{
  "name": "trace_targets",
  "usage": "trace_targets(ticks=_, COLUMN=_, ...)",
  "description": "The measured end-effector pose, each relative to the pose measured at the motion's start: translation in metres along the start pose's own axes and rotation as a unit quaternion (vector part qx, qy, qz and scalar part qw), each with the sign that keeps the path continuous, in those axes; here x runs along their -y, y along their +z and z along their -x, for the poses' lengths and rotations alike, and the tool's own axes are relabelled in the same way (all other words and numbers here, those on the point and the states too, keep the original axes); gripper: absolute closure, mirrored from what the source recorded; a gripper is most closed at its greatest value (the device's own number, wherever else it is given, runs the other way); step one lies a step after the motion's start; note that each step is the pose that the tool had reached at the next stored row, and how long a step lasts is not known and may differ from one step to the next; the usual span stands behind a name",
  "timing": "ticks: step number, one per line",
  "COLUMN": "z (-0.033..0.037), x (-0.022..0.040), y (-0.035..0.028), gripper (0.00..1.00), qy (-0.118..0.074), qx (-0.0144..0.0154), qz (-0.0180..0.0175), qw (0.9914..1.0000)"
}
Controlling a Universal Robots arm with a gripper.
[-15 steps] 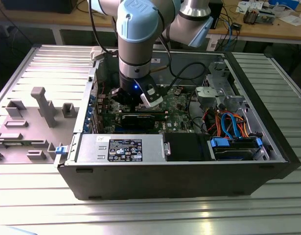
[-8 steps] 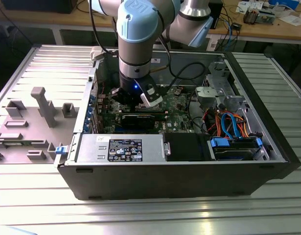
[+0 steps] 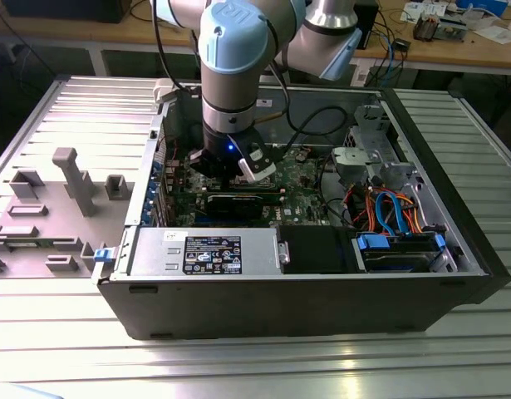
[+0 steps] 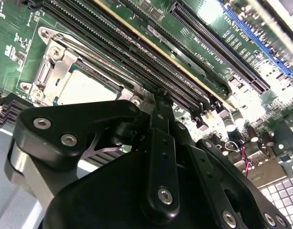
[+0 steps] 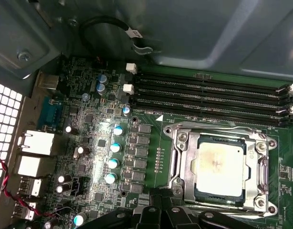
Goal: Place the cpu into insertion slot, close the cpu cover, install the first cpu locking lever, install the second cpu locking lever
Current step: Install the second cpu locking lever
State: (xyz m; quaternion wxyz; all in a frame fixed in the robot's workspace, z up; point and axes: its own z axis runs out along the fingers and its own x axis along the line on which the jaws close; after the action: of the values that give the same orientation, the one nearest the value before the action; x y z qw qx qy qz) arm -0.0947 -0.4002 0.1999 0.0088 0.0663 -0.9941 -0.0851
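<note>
Gripper (image 4: 158, 98) hovers just beside the insertion slot (image 5: 217, 167), fingers pressed together on nothing; the cpu (image 5: 217, 162) sits in the socket, the cpu cover (image 5: 182, 164) down around it.

The small square cpu (image 5: 217, 164) has a dull, matt silver-grey metal top with faint staining. The thin silver metal cpu cover (image 5: 180, 160) framing it looks brushed and mildly shiny. The green circuit board (image 5: 151, 143) has a glossy lacquered sheen. The black gripper (image 4: 158, 102) looks like matt plastic or coated metal, fastened with bright steel screws.
</note>
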Motion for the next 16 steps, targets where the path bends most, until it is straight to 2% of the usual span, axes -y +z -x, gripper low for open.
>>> trace_targets(ticks=3, z=-0.0001, x=-0.0002, y=-0.0021, gripper=0.89, qy=-0.001, qx=0.0001, qz=-0.0004, qw=1.00000)
trace_targets(ticks=12, z=-0.0002, x=-0.0053, y=-0.0314, gripper=0.89, qy=-0.001, qx=-0.0001, qz=-0.0004, qw=1.00000)
trace_targets(ticks=16, z=-0.0003, x=-0.0066, y=-0.0392, gripper=0.89, qy=-0.001, qx=-0.0001, qz=-0.0004, qw=1.00000)
